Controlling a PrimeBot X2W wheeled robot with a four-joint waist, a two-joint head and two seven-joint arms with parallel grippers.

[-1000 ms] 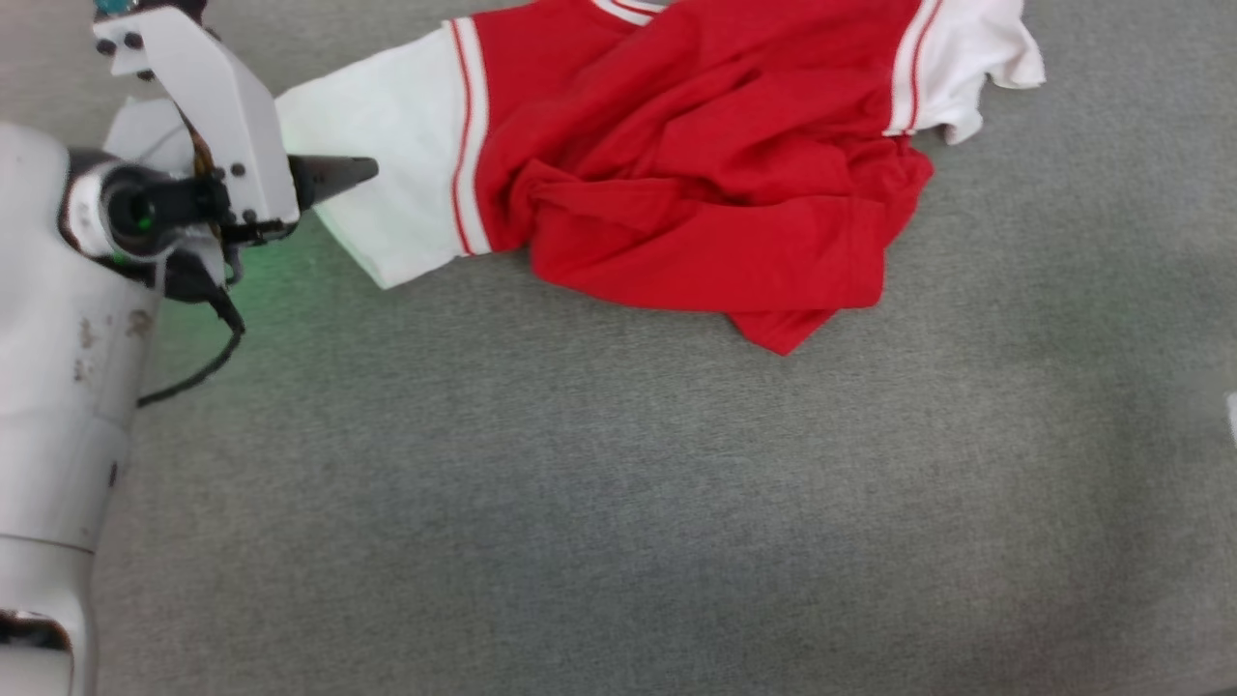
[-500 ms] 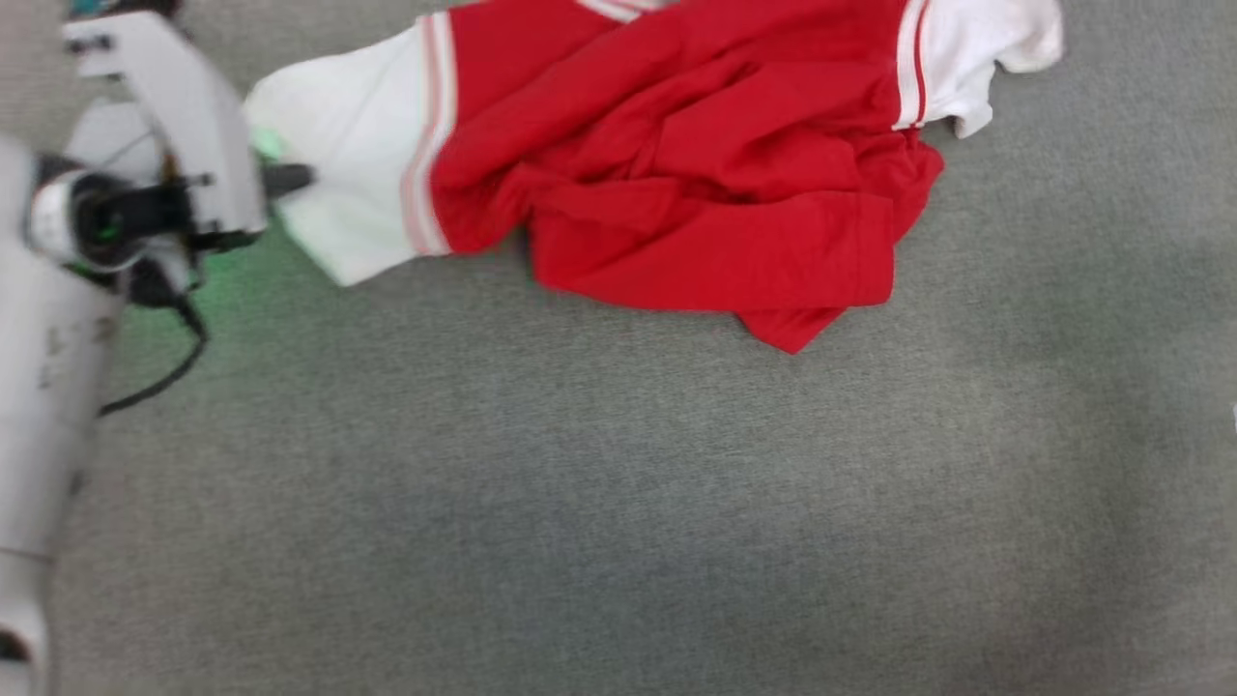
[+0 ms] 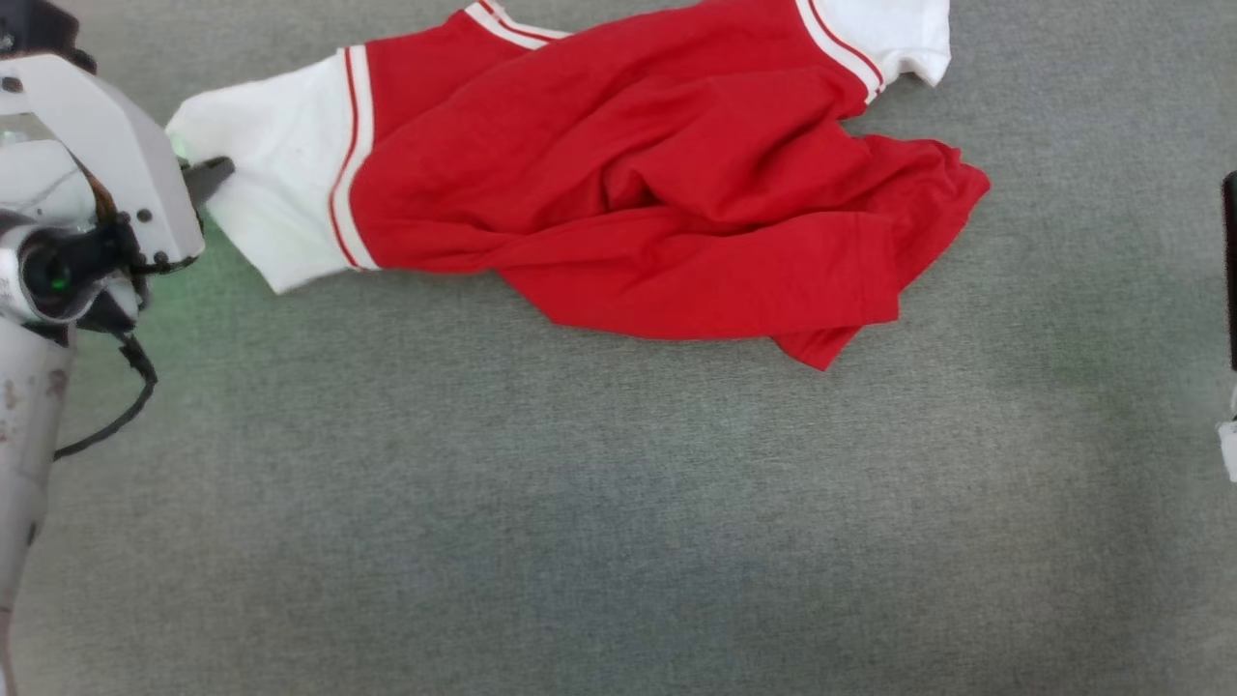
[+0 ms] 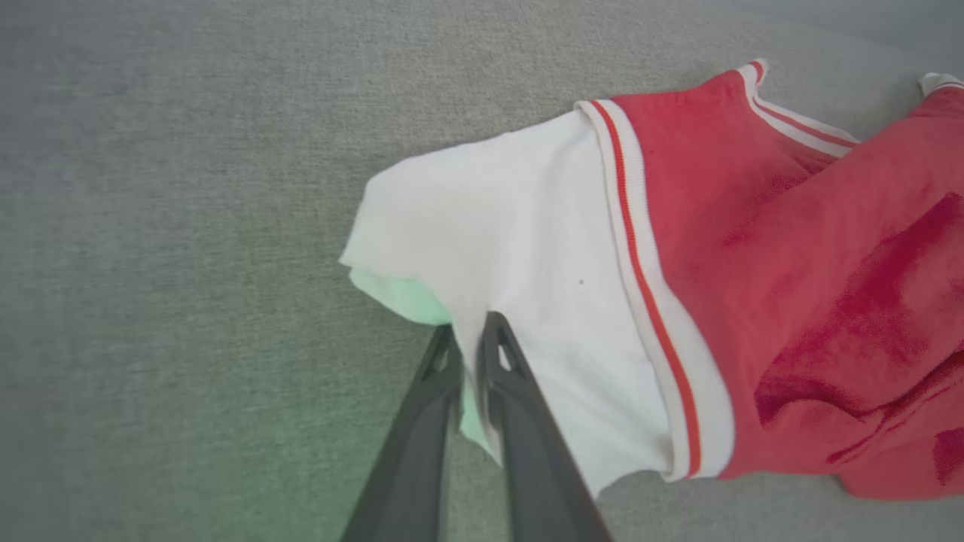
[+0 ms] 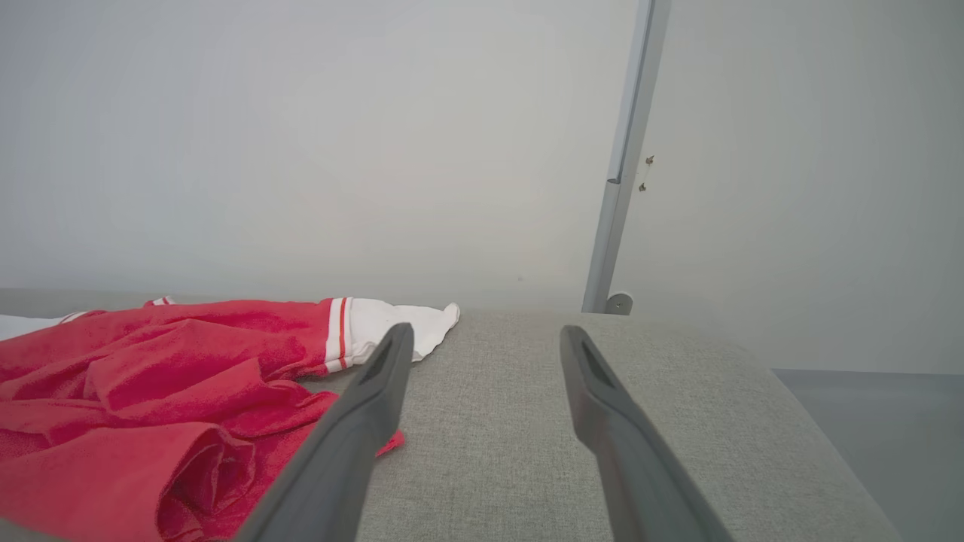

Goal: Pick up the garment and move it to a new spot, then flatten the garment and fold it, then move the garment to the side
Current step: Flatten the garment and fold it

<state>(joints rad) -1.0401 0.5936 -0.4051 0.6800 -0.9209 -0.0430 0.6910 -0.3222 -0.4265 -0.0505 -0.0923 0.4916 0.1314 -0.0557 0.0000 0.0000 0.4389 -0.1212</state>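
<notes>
Grey fabric surface (image 3: 618, 503), crumpled garment (image 3: 657, 213) lying across

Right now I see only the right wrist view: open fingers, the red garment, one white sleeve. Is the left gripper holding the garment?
Observer: Yes. The left wrist view shows the left gripper shut on the edge of the garment's other white sleeve.
Operator: Which way does that sleeve lie?
Observer: In the head view it stretches out to the robot's left, away from the bunched red body, with the gripper at its outer end.
Operator: What is beside that gripper?
Observer: A green glow on the grey surface, just under the sleeve's near edge.
</notes>
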